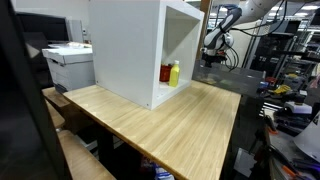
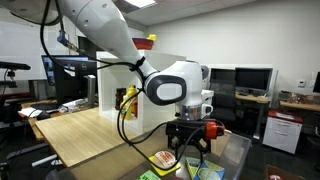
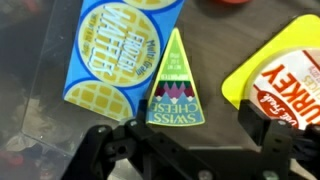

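Green-labelled, the Swiss cheese wedge (image 3: 175, 90) lies flat just ahead of the end effector (image 3: 180, 150) in the wrist view. It is a narrow triangle. Its long axis runs away from the end effector, almost straight up that view, with the wide base nearest the fingers (image 3: 272, 150) and the yellow tip pointing to the far side.

A blue and yellow waffle box (image 3: 115, 50) lies just beside one long edge of the wedge, tilted, and a yellow turkey pack (image 3: 275, 75) lies near the other. The end effector hangs above them with its fingers spread wide and nothing between them.

In an exterior view the end effector (image 2: 188, 150) hovers over a clear bin (image 2: 238, 150) that holds the packs, just off the end of the wooden desk (image 2: 85, 135). On the desk (image 1: 170, 125) stands a white cabinet (image 1: 125, 45) with a yellow bottle (image 1: 174, 73) inside it.
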Robot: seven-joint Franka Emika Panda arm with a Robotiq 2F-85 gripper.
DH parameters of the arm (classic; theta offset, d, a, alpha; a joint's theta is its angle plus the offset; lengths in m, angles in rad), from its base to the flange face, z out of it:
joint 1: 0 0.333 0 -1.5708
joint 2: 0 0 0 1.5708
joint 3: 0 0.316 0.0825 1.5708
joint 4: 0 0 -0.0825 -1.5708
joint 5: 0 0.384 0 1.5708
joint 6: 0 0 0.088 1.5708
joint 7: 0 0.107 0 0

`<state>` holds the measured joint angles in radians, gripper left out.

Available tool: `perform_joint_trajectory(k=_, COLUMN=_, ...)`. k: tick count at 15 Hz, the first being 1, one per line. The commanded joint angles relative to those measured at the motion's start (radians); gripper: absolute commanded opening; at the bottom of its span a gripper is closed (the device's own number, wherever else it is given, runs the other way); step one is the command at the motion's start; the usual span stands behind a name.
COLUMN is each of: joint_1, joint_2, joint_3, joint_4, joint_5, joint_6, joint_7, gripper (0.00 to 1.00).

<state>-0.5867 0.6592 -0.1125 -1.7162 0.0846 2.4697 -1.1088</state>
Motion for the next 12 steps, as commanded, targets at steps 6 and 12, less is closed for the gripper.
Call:
perform_joint_trajectory(k=6, joint_1=-0.006, joint_2=0.014, joint_3=-0.01, joint_4=0.007, joint_5=-0.002, joint_6=0.006, joint_7=0.03, gripper=0.91)
perform_joint_trajectory(k=12, joint_1=-0.014, joint_2=0.023, joint_3=-0.022, joint_4=0.024, joint_5=-0.003, joint_6=0.003, joint_7=0.043, gripper=0.91)
